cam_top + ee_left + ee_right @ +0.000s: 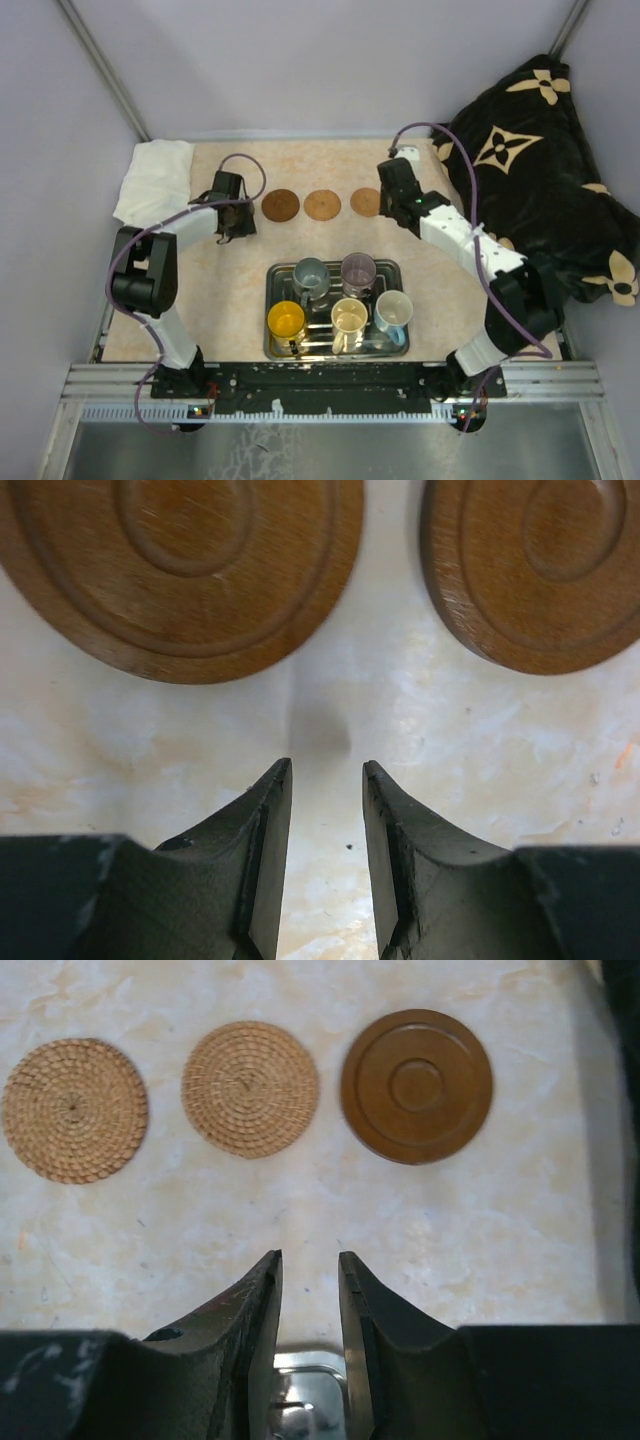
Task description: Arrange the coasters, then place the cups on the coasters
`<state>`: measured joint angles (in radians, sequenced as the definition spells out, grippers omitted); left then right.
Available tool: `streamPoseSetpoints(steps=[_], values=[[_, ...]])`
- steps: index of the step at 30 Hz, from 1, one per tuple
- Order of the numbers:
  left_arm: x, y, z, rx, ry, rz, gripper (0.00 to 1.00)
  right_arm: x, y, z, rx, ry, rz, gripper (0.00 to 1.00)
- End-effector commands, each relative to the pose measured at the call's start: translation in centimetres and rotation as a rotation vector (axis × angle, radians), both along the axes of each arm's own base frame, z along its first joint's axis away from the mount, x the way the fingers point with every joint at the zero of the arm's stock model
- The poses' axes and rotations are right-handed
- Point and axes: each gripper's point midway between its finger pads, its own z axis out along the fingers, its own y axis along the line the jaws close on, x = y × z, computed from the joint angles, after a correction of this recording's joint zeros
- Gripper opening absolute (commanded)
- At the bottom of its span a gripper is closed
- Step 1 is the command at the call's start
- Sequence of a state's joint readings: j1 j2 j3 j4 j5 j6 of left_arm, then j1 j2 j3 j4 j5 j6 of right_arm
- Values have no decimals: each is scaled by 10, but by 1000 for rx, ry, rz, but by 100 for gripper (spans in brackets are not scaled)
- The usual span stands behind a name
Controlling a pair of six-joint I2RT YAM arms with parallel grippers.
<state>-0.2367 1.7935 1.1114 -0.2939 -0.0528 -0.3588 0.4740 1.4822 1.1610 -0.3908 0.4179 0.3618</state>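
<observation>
Top view, coasters: you have a dark coaster (281, 205), a middle coaster (322, 204) and a right-end coaster (365, 202) in a row on the far part of the worktop (220, 290), each apart from the next; no other coaster shows here.
Top view, cups: the grey cup (311, 272), purple cup (358, 270), orange-yellow cup (286, 320), cream cup (349, 316) and light blue cup (393, 308) all stand close together in the metal tray (270, 350); none is on a coaster.
Top view, claws: your left claw (237, 228) hangs just left of the dark coaster; your right claw (392, 200) hangs at the row's right end.
Left wrist view: the claw is narrow and holds nothing; two ringed wooden coasters (190, 570) (540, 570) lie just ahead, side by side, not touching; I cannot tell which one matches the top view.
Right wrist view: the claw is narrow and empty; two woven coasters (75, 1110) (250, 1088) and one ringed wooden coaster (417, 1085) lie ahead in a line.
Stage: I judge that arranging is not finished.
Risk, coasters: these discs lie flat and thin; a narrow claw coming down on a rim would likely slide the disc into its neighbour and spoil the spacing.
Risk, cups: they crowd the tray, so a finger reaching for one may tip the next.
</observation>
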Motion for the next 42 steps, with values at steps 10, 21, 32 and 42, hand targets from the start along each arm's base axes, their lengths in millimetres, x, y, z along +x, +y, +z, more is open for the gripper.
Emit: streamPoseSetpoints(steps=[10, 21, 32, 42], values=[[39, 56, 11, 5, -56, 135, 42, 66, 118, -31, 28, 89, 288, 29], [47, 67, 13, -1, -70, 149, 42, 91, 177, -72, 29, 163, 428, 29], [51, 78, 29, -10, -101, 173, 42, 97, 200, -96, 23, 195, 489, 29], [55, 83, 27, -13, -101, 181, 42, 93, 200, -117, 0, 238, 488, 29]])
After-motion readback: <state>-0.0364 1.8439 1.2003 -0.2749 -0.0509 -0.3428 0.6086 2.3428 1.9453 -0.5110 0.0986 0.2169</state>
